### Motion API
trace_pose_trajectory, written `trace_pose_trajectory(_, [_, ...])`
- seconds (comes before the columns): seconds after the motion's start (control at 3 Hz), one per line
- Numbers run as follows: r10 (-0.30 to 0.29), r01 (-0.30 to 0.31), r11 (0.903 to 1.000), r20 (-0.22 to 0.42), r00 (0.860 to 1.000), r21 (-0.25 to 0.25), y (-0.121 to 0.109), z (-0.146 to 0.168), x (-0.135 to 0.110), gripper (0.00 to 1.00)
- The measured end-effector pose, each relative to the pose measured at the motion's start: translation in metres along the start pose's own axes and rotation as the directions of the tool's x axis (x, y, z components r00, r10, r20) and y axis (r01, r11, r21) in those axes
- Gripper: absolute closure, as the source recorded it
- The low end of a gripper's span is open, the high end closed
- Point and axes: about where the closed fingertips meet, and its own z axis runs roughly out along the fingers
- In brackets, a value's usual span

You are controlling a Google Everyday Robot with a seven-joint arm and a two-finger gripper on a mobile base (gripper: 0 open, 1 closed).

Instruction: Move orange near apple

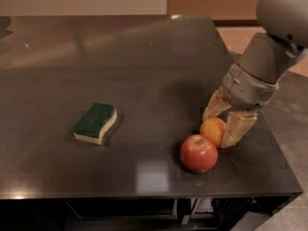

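The orange (212, 130) rests on the dark table (144, 61) near its front right corner. It sits just up and right of the red apple (198, 153), almost touching it. My gripper (221, 125) comes down from the right, with one tan finger behind the orange on its left and the other against its right side. The fingers are opening by the orange.
A green and yellow sponge (95, 122) lies on the left part of the table, well away from the fruit. The table's right edge and front edge run close to the apple and my gripper.
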Motion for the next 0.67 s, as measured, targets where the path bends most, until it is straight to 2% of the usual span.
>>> trace_pose_trajectory(0.33, [-0.001, 0.001, 0.9999, -0.001, 1.0, 0.016, -0.0036, -0.0001, -0.0007, 0.0])
trace_pose_trajectory(0.67, [-0.001, 0.001, 0.9999, -0.001, 1.0, 0.016, -0.0037, -0.0001, -0.0007, 0.0])
